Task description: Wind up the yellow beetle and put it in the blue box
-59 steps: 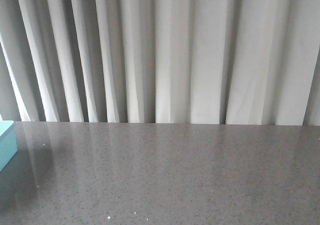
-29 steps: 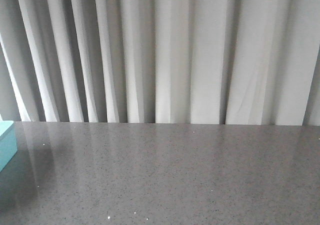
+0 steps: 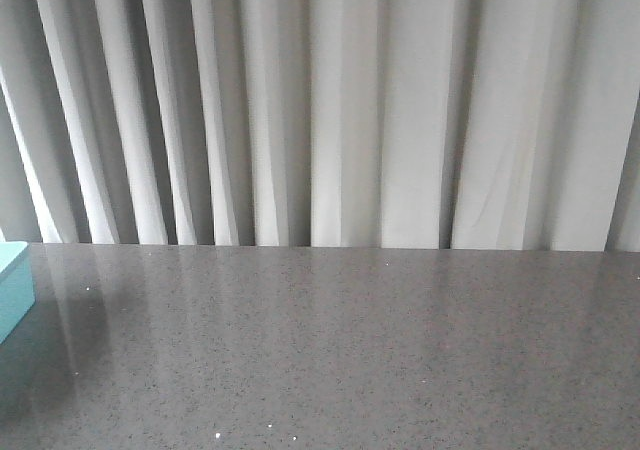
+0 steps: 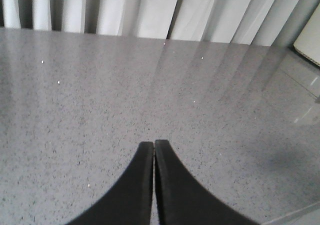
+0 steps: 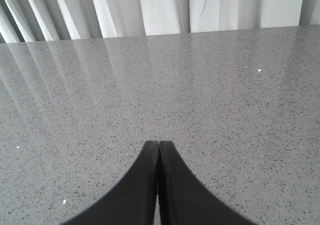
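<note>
The blue box (image 3: pixel 12 288) shows only as a pale turquoise corner at the far left edge of the front view, on the grey table. The yellow beetle is out of view in every frame. My left gripper (image 4: pixel 153 144) is shut and empty, its black fingertips pressed together over bare tabletop. My right gripper (image 5: pixel 158 145) is also shut and empty over bare tabletop. Neither gripper shows in the front view.
The grey speckled table (image 3: pixel 340 350) ends at a back edge under white pleated curtains (image 3: pixel 330 110). A cream-coloured object (image 4: pixel 309 44) sits at the edge of the left wrist view, near the curtains.
The blue box corner shows just as much at the left edge as one second ago. Nothing has visibly changed.
</note>
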